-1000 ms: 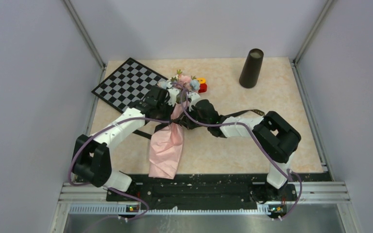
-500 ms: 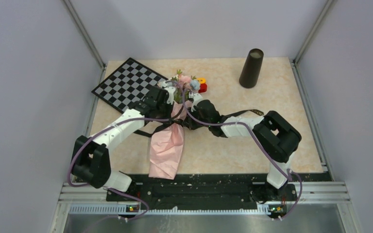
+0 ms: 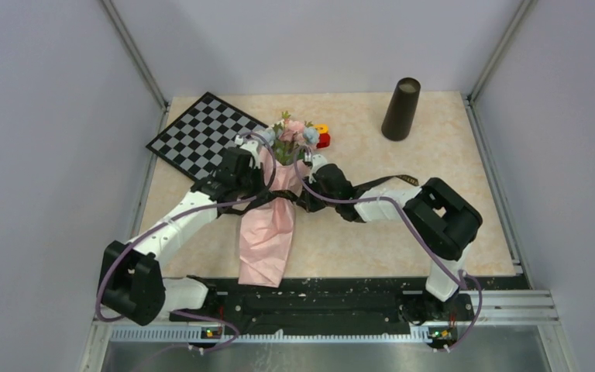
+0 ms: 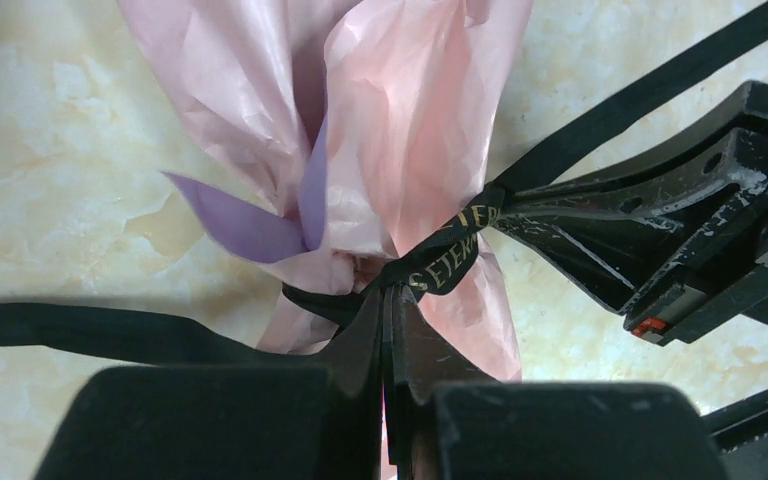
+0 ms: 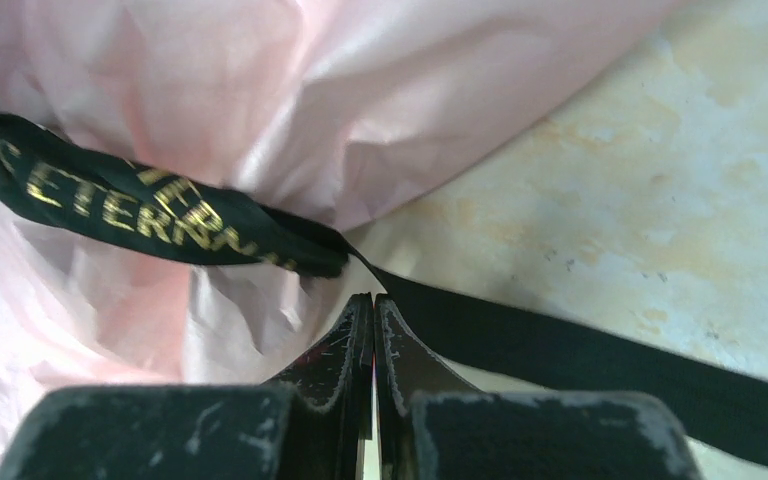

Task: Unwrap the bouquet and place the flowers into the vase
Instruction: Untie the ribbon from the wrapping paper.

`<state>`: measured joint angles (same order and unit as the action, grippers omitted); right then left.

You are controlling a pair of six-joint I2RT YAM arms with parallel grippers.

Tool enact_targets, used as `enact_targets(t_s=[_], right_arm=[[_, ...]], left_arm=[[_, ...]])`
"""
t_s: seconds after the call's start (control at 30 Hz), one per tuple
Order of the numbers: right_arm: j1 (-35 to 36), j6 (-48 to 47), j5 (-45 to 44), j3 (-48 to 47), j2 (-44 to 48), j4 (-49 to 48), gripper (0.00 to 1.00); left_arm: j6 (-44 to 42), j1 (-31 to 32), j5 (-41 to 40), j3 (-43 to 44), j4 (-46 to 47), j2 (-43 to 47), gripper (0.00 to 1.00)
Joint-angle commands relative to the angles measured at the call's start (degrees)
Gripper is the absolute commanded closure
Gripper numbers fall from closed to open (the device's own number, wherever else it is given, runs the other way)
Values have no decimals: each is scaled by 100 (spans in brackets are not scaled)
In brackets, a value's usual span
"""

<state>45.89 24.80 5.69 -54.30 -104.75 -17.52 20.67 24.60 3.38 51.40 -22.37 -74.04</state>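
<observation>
the bouquet point(image 3: 267, 225) lies flat on the table point(image 3: 449, 163), roughly in the middle. its flowers point(image 3: 294, 136) point toward the far side and the pink paper tail trails back toward the arms. the two arms have closed in on its narrow waist from either side, i'd guess because that is where the black ribbon point(image 5: 150, 215) cinches the paper, and nothing comes loose until that knot gives.

the left gripper point(image 4: 385, 300) is clamped tight, and the ribbon strands at the knot run straight into its tips, so it looks to have a pinch of ribbon. the right gripper point(image 5: 372, 300) is also pressed fully closed, with its tips right against the spot where a ribbon tail leaves the band. whether it actually has fabric between them i cannot tell. one loose tail runs off to each side across the table, which fits two hands meant to tug apart.

a flap of lilac lining pokes out beside the knot in the left wrist view. the vase point(image 3: 400, 108) stands upright in the far right corner, well apart from all this, waiting for the stems. a checkered board point(image 3: 201, 132) sits at far left and a small red-and-yellow block point(image 3: 322, 137) is just beside the blooms.

the ribbon carries gold capitals. i can read "eterna", probably "eternal", and the rest folds out of sight.
</observation>
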Motion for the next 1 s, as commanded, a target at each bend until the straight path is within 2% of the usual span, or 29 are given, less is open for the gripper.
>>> enact_targets(t_s=[0.0,0.37,0.77,0.97], right_arm=[[-98,93,-142,85,338,-12,100],[-98,225,-279,340,439,-177,100],[-98,271,-367,719,603,-370,100],[-98,-20,38,816,830,-692,100]], left_arm=[[495,-223,211,-377,537,342,100],[1209,-1094,802,-1383,1172,970,100],[1753,-1436,827,-2028,1685,1069,100],[1708,-1520,1044,-2164,1817,1184,100]])
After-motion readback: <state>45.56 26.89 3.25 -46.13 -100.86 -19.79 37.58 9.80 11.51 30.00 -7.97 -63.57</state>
